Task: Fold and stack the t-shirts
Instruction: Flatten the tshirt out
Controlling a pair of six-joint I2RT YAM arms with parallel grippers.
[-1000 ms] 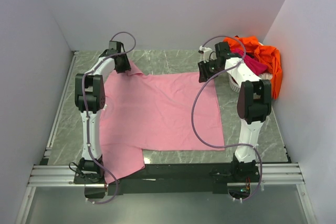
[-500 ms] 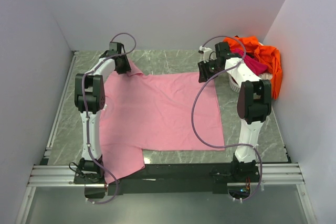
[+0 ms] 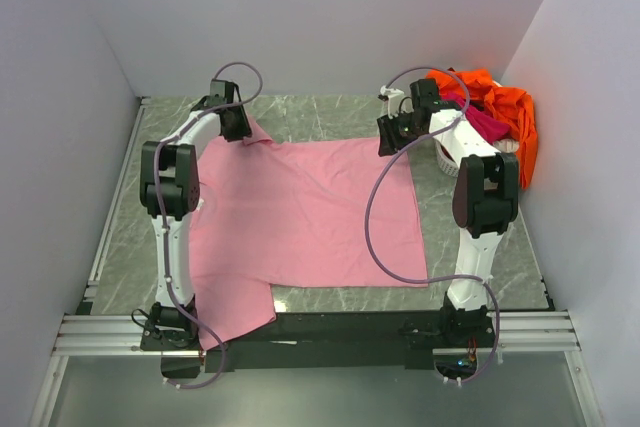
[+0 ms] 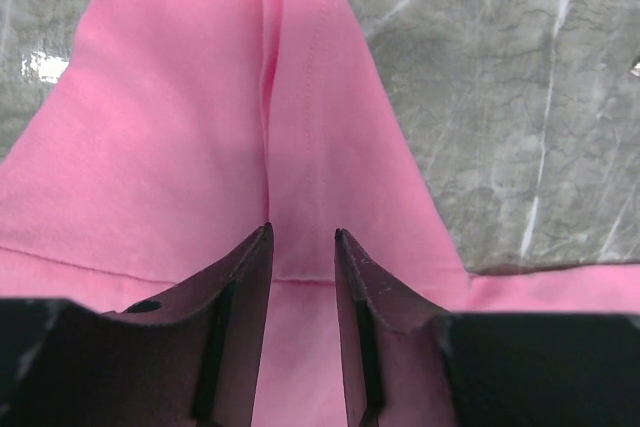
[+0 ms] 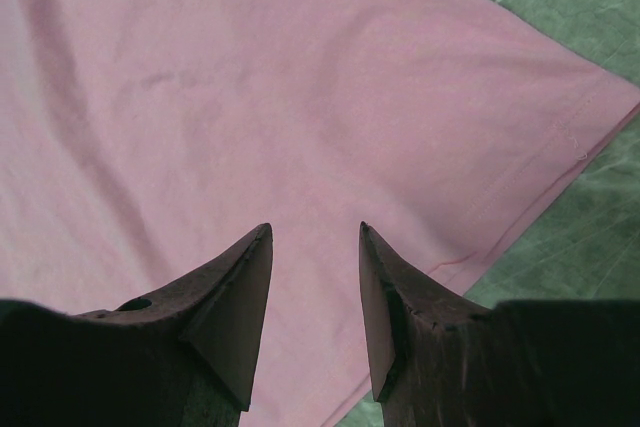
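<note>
Two shirts (image 3: 505,112) hide most of the basket (image 3: 443,158) at the table's (image 3: 330,115) far right corner. Right gripper (image 5: 315,229) is wide over pink shirt (image 3: 310,207); left gripper (image 4: 302,232) is narrow, hold unclear.

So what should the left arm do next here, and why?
Probably close the left gripper on the raised crease of the pink t-shirt: its jaws straddle that ridge with a gap showing, while the right gripper hangs open over the opposite far corner.

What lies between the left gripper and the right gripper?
The far edge of the pink t-shirt, lying flat on the table, runs from the left gripper to the right gripper; nothing else. The top view shows it.
</note>
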